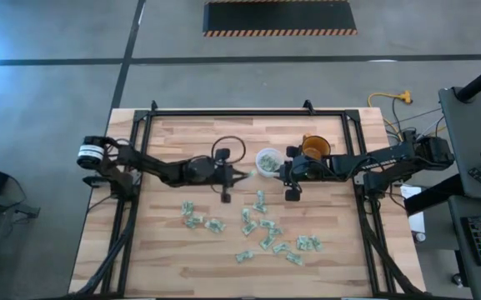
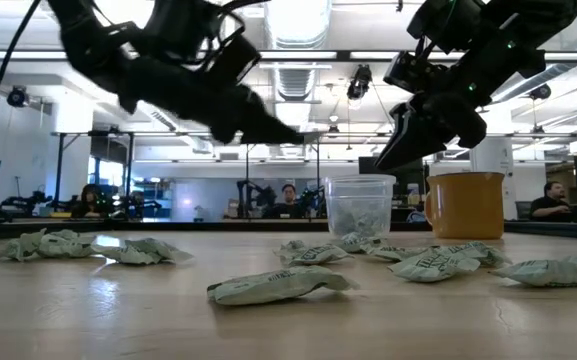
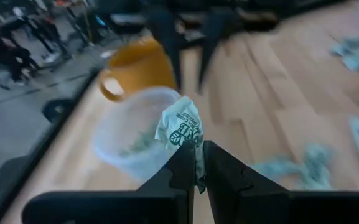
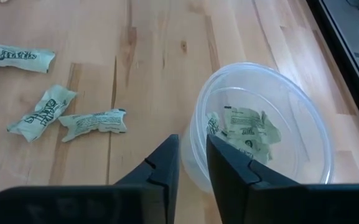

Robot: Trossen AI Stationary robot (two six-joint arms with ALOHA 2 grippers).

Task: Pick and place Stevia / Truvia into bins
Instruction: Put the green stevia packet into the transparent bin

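Stevia sachet (image 3: 182, 127) (pale green and white, crumpled) is being carried toward the clear plastic cup (image 1: 267, 160); it is clenched between the closed fingers of the left gripper (image 3: 199, 163), which is hanging above the table just beside the cup on its left in the high view. The step in hand appears to be the transfer: the sachet is off the table but not yet over the cup's mouth. Several sachets are already lying in the bottom of the cup, as the right wrist view is showing. The right gripper (image 4: 191, 163) is straddling the cup's near wall, one finger outside and one inside; its fingers are standing partly apart, apparently pinching the rim to steady the cup (whether both are pressing on the wall cannot be told). An orange cup (image 1: 315, 147) is standing just to the right of the clear one, beside the right arm. Many loose sachets (image 1: 261, 229) are still lying scattered on the wooden table (image 1: 165, 250), near the cup and farther toward the front edge. The next move is calling for the left gripper to travel a little farther until the sachet is hanging over the cup's opening, clear of the right gripper's fingers, then to release it.
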